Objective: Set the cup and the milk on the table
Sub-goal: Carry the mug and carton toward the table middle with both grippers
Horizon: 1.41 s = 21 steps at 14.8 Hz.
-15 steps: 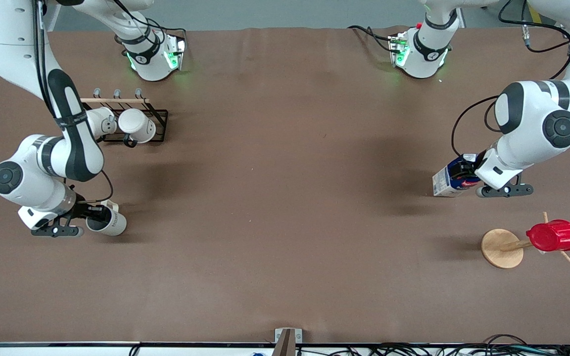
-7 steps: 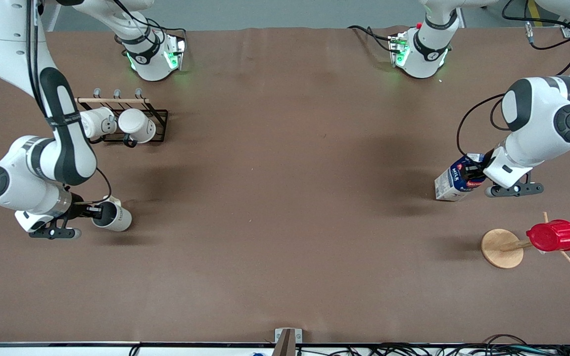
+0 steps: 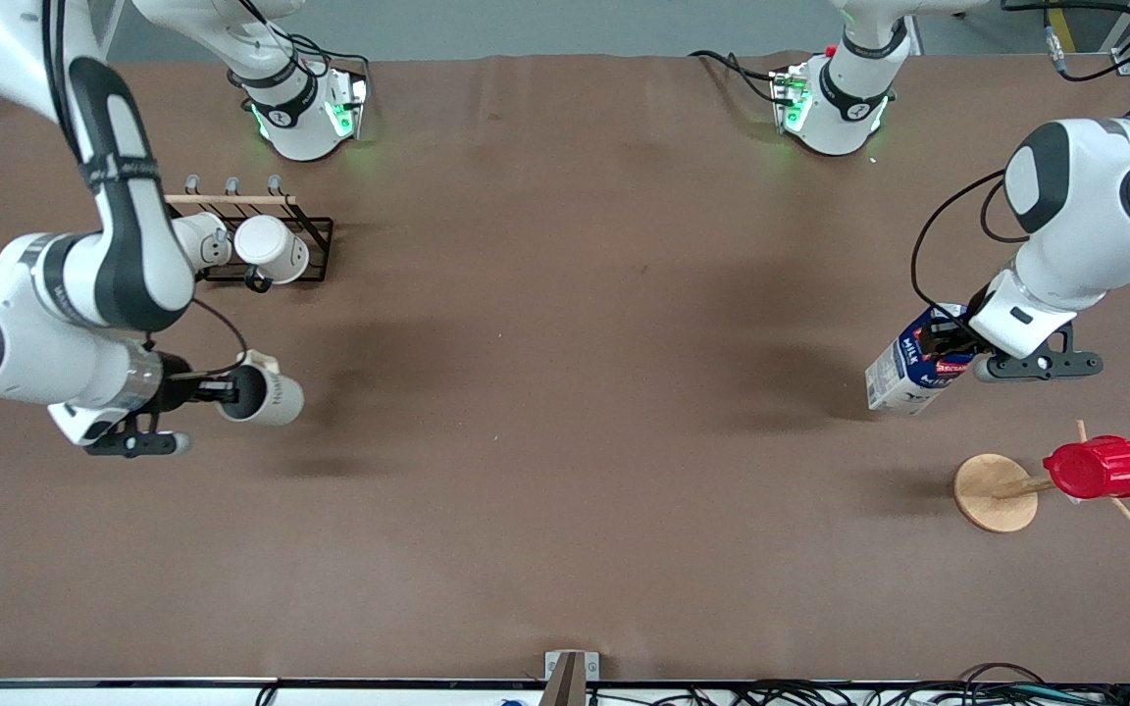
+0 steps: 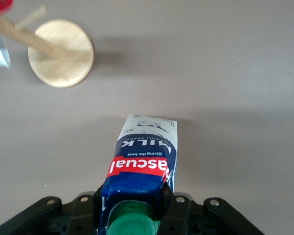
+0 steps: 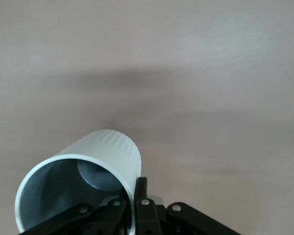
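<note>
My right gripper (image 3: 231, 390) is shut on the rim of the cup (image 3: 266, 395), an off-white mug with a grey inside. It holds the cup on its side above the table (image 3: 565, 392) at the right arm's end. In the right wrist view the cup (image 5: 83, 188) has one finger inside its wall and one outside. My left gripper (image 3: 948, 348) is shut on the top of the milk (image 3: 908, 365), a blue and white carton tilted over the table at the left arm's end. In the left wrist view the milk (image 4: 142, 166) shows its green cap between my fingers.
A black rack (image 3: 315, 240) with two white mugs (image 3: 271, 250) stands toward the robots' bases from the cup. A wooden stand with a round base (image 3: 992, 493) carries a red ribbed cup (image 3: 1097, 468), nearer to the front camera than the milk.
My right gripper has lifted the cup and carried it toward the table's middle. My left gripper has moved a little with the milk, which stays tilted.
</note>
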Each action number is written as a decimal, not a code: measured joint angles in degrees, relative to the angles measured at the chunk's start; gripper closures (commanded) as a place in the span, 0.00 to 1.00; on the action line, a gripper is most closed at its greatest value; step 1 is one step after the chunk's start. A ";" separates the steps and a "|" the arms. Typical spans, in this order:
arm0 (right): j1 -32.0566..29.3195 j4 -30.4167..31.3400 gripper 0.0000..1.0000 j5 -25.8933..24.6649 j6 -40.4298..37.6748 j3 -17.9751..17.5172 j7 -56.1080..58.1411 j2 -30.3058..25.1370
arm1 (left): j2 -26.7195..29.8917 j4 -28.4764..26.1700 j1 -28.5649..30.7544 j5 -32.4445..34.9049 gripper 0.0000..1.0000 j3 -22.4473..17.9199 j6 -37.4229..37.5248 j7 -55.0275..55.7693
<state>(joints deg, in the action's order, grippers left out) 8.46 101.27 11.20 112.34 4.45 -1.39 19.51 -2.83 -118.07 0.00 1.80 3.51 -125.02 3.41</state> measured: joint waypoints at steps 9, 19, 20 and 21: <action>4.55 2.11 1.00 -5.44 9.31 -25.11 -40.74 0.23 | -1.96 7.03 -0.66 0.00 0.88 13.80 3.57 7.40; 9.22 2.74 0.98 -21.77 22.05 -33.21 -58.46 13.08 | -16.94 18.76 -14.58 0.02 0.88 19.54 3.56 29.13; 9.39 2.63 0.98 -22.57 22.49 -33.68 -59.16 13.80 | -18.01 19.30 -15.88 0.03 0.88 19.52 3.65 30.81; 9.55 2.45 0.95 -22.99 22.74 -33.97 -59.48 14.40 | -18.90 19.66 -16.98 0.16 0.88 19.48 4.13 32.35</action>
<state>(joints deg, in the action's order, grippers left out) 18.01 103.72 -11.79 135.08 -29.52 -60.87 33.91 -21.73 -98.40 -16.98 1.96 22.99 -120.89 35.76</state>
